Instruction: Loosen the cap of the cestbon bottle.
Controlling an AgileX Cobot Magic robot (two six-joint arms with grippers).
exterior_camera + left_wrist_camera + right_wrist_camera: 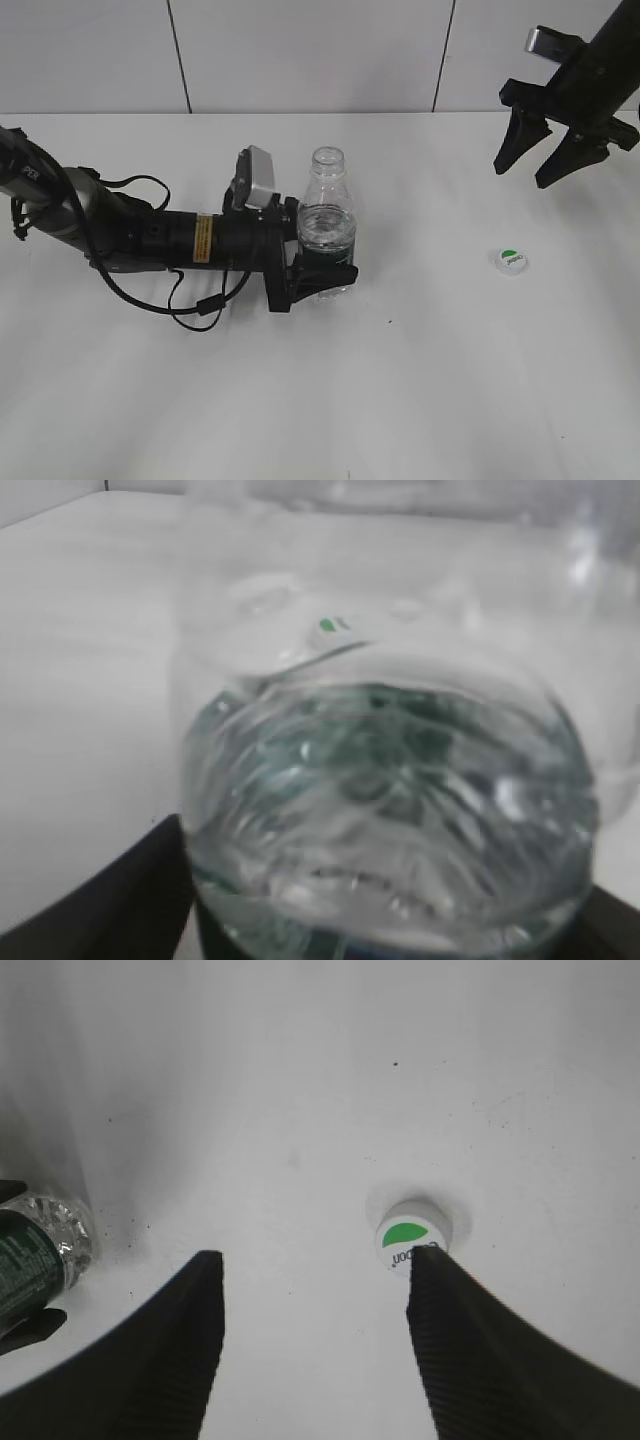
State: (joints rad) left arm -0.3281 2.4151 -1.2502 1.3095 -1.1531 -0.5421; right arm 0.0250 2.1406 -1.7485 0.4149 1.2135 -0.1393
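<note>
While my left gripper (322, 268) clamps the bottle (326, 225) mid-table, its neck is bare. My right gripper (545, 158) hangs spread and empty by the far right corner, above the cap (510, 261).

A white table (420, 400) is filling most of the exterior view, its surface lying bare across the front and left. Behind it a pale wall (300, 50) is rising, split by thin dark seams (178, 55) running slightly off vertical. In the right wrist view the tabletop is showing a few tiny dark specks (396, 1063) and faint smudges.
</note>
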